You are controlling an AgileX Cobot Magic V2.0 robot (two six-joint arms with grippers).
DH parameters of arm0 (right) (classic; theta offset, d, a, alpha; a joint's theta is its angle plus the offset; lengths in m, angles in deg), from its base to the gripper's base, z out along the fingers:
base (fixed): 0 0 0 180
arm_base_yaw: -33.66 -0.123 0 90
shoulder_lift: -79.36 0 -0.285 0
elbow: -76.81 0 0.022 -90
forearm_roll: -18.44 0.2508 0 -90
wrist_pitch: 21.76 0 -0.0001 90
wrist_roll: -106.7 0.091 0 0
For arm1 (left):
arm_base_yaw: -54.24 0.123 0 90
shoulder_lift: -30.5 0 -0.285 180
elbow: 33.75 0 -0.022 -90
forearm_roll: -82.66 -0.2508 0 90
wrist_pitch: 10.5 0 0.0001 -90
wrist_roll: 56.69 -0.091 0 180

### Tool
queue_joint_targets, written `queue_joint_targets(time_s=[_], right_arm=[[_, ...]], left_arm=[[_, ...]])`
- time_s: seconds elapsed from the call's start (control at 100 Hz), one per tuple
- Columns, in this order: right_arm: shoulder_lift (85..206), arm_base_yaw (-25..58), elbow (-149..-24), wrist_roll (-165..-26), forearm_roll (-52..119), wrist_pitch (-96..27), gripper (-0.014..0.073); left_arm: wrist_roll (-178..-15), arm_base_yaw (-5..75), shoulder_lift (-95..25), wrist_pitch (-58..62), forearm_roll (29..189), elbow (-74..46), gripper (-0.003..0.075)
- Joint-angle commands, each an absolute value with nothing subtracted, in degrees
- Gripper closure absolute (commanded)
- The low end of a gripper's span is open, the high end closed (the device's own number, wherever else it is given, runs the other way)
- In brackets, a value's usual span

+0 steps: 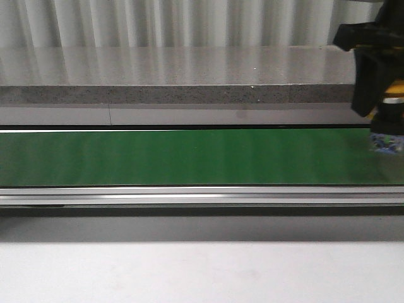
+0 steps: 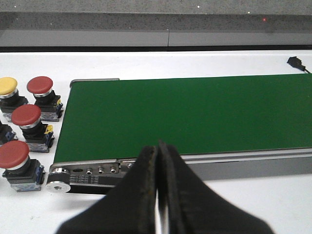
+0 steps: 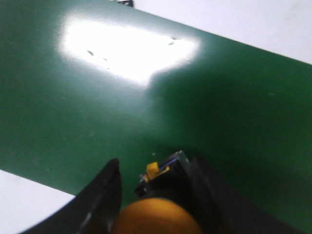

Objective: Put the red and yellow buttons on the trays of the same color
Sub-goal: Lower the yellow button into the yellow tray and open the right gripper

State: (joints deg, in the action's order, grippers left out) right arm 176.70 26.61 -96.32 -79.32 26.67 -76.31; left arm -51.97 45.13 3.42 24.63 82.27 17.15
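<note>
My right gripper (image 1: 385, 117) hangs at the belt's right end, shut on a yellow button (image 1: 386, 140) held low over the green surface. In the right wrist view its yellow cap (image 3: 158, 217) and black body sit between the two fingers (image 3: 105, 195) of the gripper (image 3: 153, 190). My left gripper (image 2: 157, 151) is shut with nothing in it, hovering before the belt's near rail. Left of the belt end stand three red buttons (image 2: 39, 85) (image 2: 26, 115) (image 2: 13, 153) and one yellow button (image 2: 8, 86). The trays are out of view.
The green conveyor belt (image 1: 189, 158) runs across the table with a metal rail (image 1: 189, 196) along its near side. A grey stone ledge (image 1: 177, 95) rises behind it. A small black plug (image 2: 296, 62) lies on the white table beyond the belt.
</note>
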Motion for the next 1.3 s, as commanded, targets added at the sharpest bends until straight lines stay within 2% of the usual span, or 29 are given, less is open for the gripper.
queue_joint_targets(time_s=[0.0,0.34,0.65,0.96,1.29], right_arm=[[172.0,30.2,-98.1,-77.5,24.6,-76.8,0.0435],[168.3,51.3,-98.0,-75.6,24.5,-77.8,0.0435],[168.4,67.5,-96.7,-73.8,25.8,-71.0,0.0435],[174.0,68.9,-87.8,-73.8,28.6,-59.6,0.0435],[181.8,68.9,-87.1,-73.8,28.6,-57.0,0.0435]], left_arm=[[-51.9,44.6,3.0,20.4,82.7,15.7,0.074],[-51.9,44.6,3.0,20.4,82.7,15.7,0.074],[-51.9,44.6,3.0,20.4,82.7,15.7,0.074],[-51.9,44.6,3.0,20.4,82.7,15.7,0.074],[-51.9,44.6,3.0,20.4,82.7,15.7,0.074]])
